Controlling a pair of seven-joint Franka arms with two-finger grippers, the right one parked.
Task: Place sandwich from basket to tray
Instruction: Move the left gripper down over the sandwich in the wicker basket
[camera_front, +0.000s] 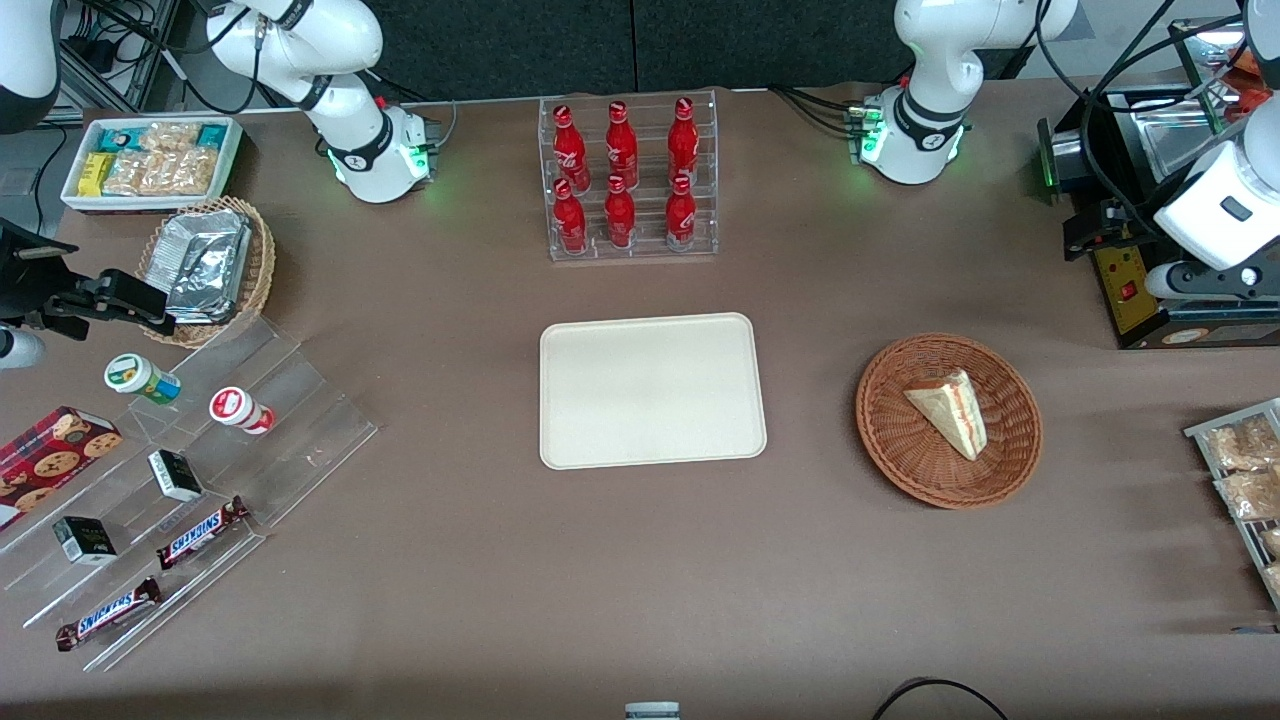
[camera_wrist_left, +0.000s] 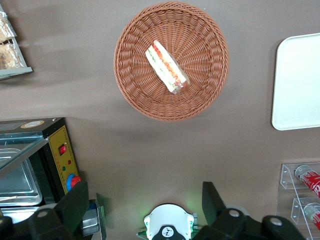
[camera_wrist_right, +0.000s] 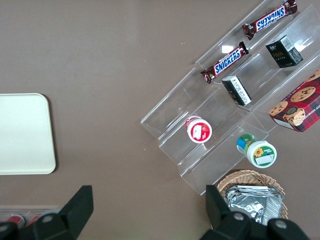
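Note:
The sandwich (camera_front: 950, 410), a pale bread wedge with orange-red filling, lies in the round reddish-brown wicker basket (camera_front: 900, 455) toward the working arm's end of the table. Both also show in the left wrist view, the sandwich (camera_wrist_left: 167, 67) in the basket (camera_wrist_left: 131, 95). The cream tray (camera_front: 650, 390) lies flat at the table's middle, beside the basket, with nothing on it; its corner shows in the left wrist view (camera_wrist_left: 300, 80). My left gripper (camera_front: 1085, 232) (camera_wrist_left: 145, 200) hangs high above the table, farther from the front camera than the basket. It is open and empty.
A clear rack of red cola bottles (camera_front: 628, 180) stands farther back than the tray. A black appliance with a yellow panel (camera_front: 1130, 290) stands under my gripper. A wire rack of snack packs (camera_front: 1240, 470) lies by the table's end. Shelves of snacks (camera_front: 180, 480) sit toward the parked arm's end.

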